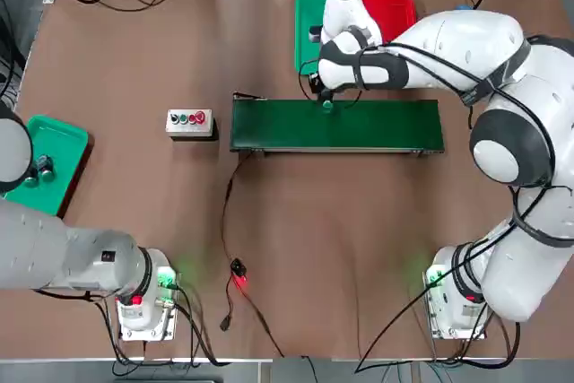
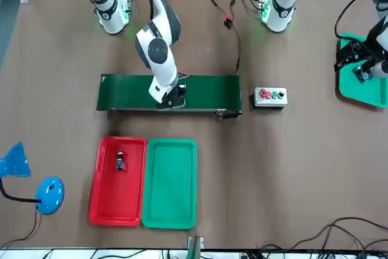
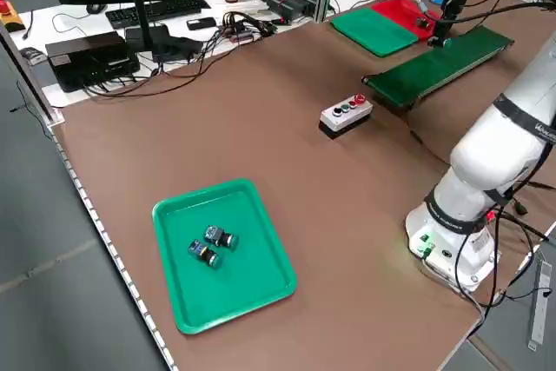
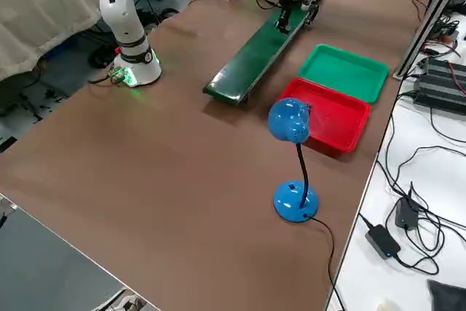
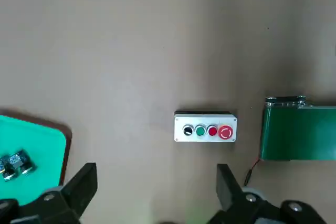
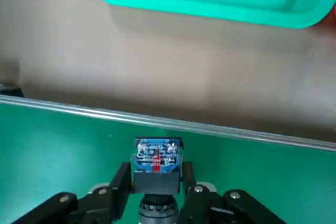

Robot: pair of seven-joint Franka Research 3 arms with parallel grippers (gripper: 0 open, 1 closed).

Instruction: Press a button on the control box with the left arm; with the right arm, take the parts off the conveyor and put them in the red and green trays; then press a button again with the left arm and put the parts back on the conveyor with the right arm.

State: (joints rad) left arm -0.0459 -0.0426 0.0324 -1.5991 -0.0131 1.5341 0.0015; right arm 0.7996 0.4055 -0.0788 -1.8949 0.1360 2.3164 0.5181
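Evidently, the right pincer point(image 6: 155, 192) pinched a part point(image 6: 157, 162) by its body above the conveyor point(image 1: 377, 127); it appeared small, light, rigid. Left pincer point(image 5: 156, 192) spread.

Green-capped part point(image 6: 156, 167) over conveyor point(image 1: 377, 126); red-capped part point(image 2: 120, 162) in red tray point(image 2: 103, 201).

The right arm's dark two-finger claw point(image 6: 156, 184) hangs over the long dark green conveyor belt point(image 1: 377, 127), near its far edge, pinching the small green-capped push-button part point(image 6: 156, 162). Just beyond the claw, off the belt, 2 shallow plastic trays sit side by side: the green one point(image 2: 170, 183) straight ahead, the bright red one point(image 2: 103, 192) next to it with the other small part point(image 2: 120, 162) inside. Past the belt's end, well away from the claw, sits the small white control box point(image 1: 189, 122).
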